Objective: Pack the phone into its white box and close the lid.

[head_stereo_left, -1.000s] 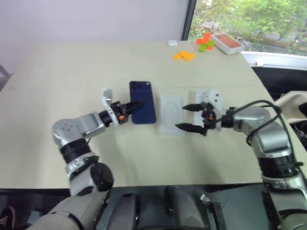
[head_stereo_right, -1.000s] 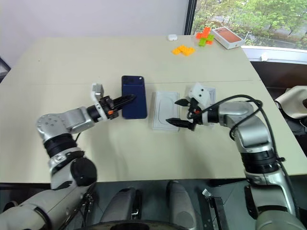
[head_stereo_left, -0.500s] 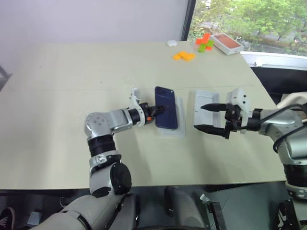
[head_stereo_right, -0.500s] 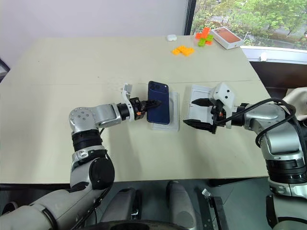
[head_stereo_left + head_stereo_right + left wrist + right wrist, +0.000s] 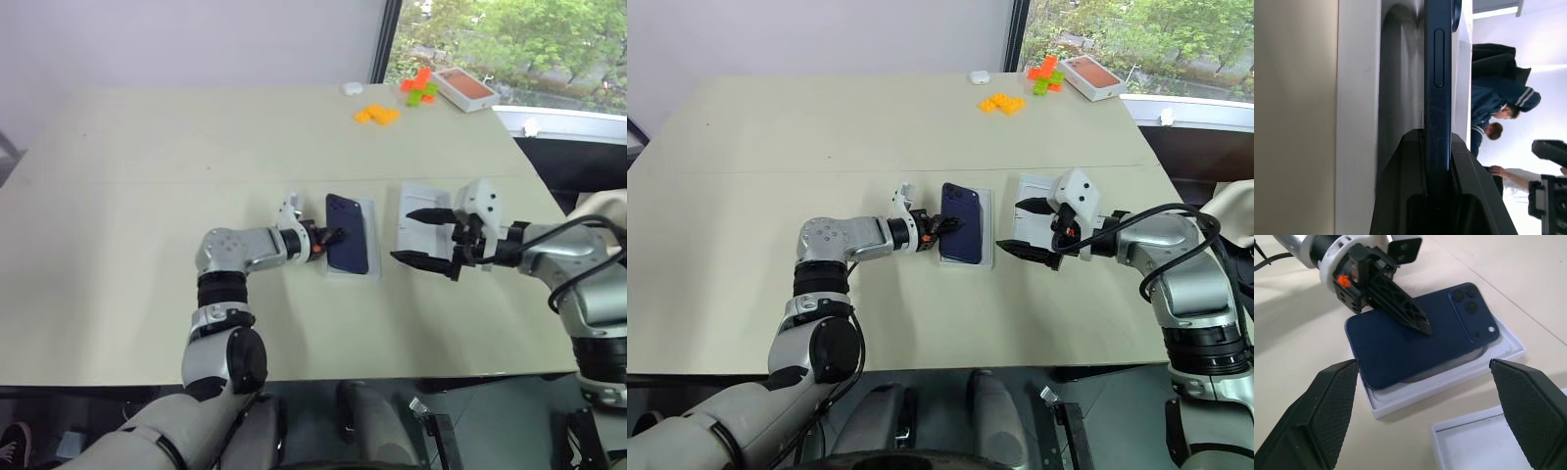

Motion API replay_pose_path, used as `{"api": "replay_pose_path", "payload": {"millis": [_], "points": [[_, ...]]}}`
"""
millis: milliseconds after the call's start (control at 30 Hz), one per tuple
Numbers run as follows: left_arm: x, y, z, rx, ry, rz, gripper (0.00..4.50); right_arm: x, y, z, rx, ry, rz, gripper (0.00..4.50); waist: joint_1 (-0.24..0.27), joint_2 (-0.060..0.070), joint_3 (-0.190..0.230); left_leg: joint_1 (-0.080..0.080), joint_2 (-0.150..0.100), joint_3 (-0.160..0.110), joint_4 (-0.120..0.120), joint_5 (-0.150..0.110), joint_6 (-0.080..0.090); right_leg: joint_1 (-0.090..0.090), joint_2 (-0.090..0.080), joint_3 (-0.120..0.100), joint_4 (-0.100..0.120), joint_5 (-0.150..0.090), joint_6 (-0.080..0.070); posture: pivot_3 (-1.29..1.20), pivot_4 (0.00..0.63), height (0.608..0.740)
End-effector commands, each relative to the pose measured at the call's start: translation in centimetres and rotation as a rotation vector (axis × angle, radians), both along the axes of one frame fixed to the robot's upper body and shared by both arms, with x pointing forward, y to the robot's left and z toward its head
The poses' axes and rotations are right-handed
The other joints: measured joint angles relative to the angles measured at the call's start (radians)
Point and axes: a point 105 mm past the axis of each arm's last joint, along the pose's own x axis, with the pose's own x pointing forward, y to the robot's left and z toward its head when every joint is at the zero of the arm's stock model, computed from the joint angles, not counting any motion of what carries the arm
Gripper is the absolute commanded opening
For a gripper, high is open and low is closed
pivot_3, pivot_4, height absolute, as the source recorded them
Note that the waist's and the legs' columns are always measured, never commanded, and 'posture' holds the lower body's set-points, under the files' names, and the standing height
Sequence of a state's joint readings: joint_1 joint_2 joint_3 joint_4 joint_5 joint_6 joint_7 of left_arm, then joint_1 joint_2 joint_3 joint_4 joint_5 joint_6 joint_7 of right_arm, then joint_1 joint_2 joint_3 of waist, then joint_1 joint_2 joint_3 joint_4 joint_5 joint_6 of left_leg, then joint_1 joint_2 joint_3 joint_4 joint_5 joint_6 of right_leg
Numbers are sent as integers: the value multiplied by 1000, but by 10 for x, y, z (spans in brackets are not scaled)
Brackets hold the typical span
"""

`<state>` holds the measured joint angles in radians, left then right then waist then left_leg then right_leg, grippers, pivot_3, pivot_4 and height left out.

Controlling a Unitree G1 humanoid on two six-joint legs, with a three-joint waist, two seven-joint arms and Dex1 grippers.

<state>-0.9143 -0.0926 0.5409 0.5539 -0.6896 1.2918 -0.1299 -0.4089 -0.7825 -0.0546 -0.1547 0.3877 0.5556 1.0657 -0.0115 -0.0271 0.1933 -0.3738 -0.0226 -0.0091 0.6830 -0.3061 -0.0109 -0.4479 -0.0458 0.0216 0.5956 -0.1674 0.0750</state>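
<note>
Of the phone (image 5: 348, 233): sits glossy back up over the white box (image 5: 1400, 404), long axis running away from the robot and roughly in line with the tray's own. Looks not quite seated: in the right wrist view overhangs the tray's near end a little, and rides above the rim on the gripped side.

Held by the left gripper (image 5: 331, 236), fingers clamped on the phone's left long edge, reaching in from the left nearly level. Leaves the phone just ahead of that hand, lying crosswise to the fingers.

To the right, just beside the tray: the lid (image 5: 416, 199), hollow side up on the table (image 5: 147, 176). Next to it, the right gripper (image 5: 402, 235), jaws spread wide and holding nothing, pointing left toward the phone.

Judgement: calls for nudging the phone slightly away until its ends match the tray, then lowering the gripped edge and letting go. Falls to the left hand, already on it. Puts the right hand nearer the lid for closing.
</note>
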Motion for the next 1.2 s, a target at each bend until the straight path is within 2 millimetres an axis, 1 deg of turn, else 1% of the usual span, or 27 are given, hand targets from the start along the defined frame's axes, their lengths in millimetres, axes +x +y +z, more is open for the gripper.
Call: {"api": "replay_pose_path", "payload": {"millis": [33,67,100,167,300,467,600,733,800,967,1067,1133,1200], "points": [[2,-11,17,-39,-54,-32,475,1,6,15,5,-69,23,4486,0,0,0,0,0,0,0,0,0,0,0,0,0,0,0,0,150,740],[2,-13,17,-33,-60,-34,1016,2,6,15,3,-74,22,4500,-1,0,0,0,0,0,0,0,0,0,0,0,0,0,0,0,150,740],[2,-15,17,-36,-58,-36,1397,2,6,15,2,-76,21,4500,-1,0,0,0,0,0,0,0,0,0,0,0,0,0,0,0,150,740],[1,-16,18,-38,-64,-40,2325,3,7,15,1,-78,22,4500,0,0,0,0,0,0,0,0,0,0,0,0,0,0,0,0,150,740],[-1,-17,20,-5,-88,-64,4413,4,10,15,2,-81,25,4500,-2,0,0,1,0,0,0,0,0,2,0,0,0,0,0,0,150,740],[-7,-14,32,75,-151,-136,4468,6,12,14,5,-86,28,4500,-6,0,0,2,0,0,0,0,0,2,1,0,0,0,0,0,150,740],[-8,-6,34,120,-168,-119,4468,7,13,14,5,-88,29,4500,-4,0,0,2,1,-2,0,0,0,2,1,0,0,0,0,0,150,740],[-16,2,35,140,-190,-129,4468,7,13,14,5,-90,29,4500,-3,0,0,2,1,-2,0,0,0,2,0,0,0,0,0,0,150,740],[-17,7,36,163,-206,-121,4468,7,13,14,8,-88,30,4500,-1,0,0,2,1,-3,0,0,0,2,0,0,0,0,0,0,150,740],[-19,16,47,192,-271,-127,4468,8,17,14,15,-90,37,4500,-3,0,0,2,1,-2,0,0,0,2,0,0,0,0,0,0,150,740],[-17,24,48,226,-291,-104,4468,10,19,17,29,-94,35,4500,-2,0,0,2,1,-2,0,0,0,2,0,0,0,0,0,0,150,740],[-7,43,47,257,-310,-28,4468,12,21,19,38,-104,28,4500,-3,0,0,2,1,-2,0,0,0,2,0,0,0,0,0,0,150,740],[0,54,49,266,-340,24,4468,13,25,20,54,-109,21,4500,-3,0,0,2,1,-2,0,0,0,2,0,0,0,0,0,0,150,740]]}}
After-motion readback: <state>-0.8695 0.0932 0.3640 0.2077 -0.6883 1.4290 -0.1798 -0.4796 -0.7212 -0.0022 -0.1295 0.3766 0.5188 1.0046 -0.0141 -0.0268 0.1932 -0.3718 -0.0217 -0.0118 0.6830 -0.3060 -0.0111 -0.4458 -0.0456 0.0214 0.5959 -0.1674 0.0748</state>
